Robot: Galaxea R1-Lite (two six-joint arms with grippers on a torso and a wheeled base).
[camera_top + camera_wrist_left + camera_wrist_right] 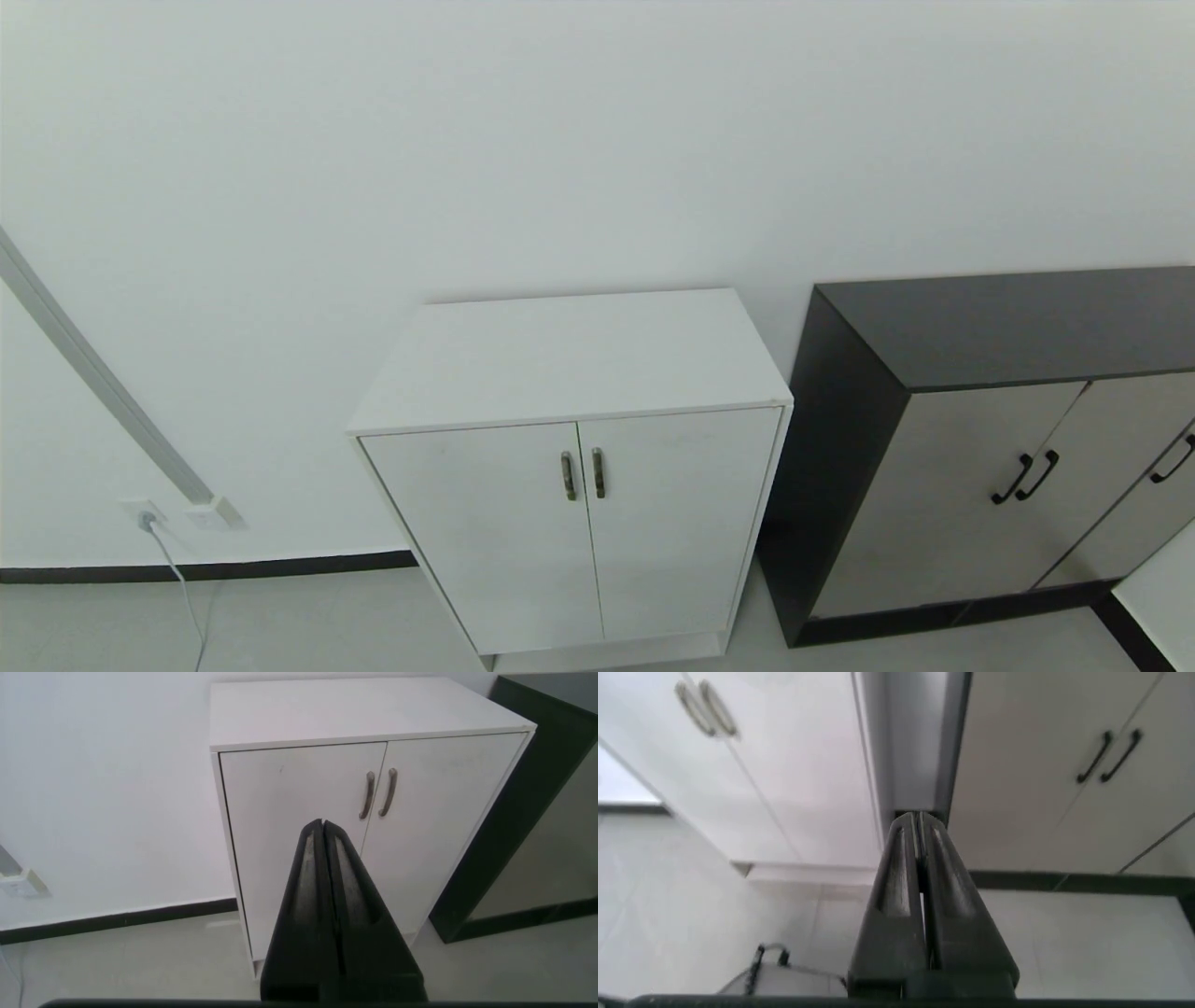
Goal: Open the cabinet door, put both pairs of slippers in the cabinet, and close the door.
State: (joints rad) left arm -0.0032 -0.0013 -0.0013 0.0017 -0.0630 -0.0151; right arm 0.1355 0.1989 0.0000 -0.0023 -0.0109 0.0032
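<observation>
Jaws of both grippers are clenched, holding nothing. The left gripper point(322, 829) faces the white cabinet point(569, 364), the right gripper point(920, 819) the gap between it and the dark cabinet point(980, 317). The white cabinet stands at the far edge of the floor point(308, 625), by the wall point(560, 140), its doors point(485, 523) closed.

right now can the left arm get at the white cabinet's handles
Probably yes: the left tool, shut, faces the closed white cabinet, and nothing shows between it and the handles. It would need to open first to grip one.
</observation>
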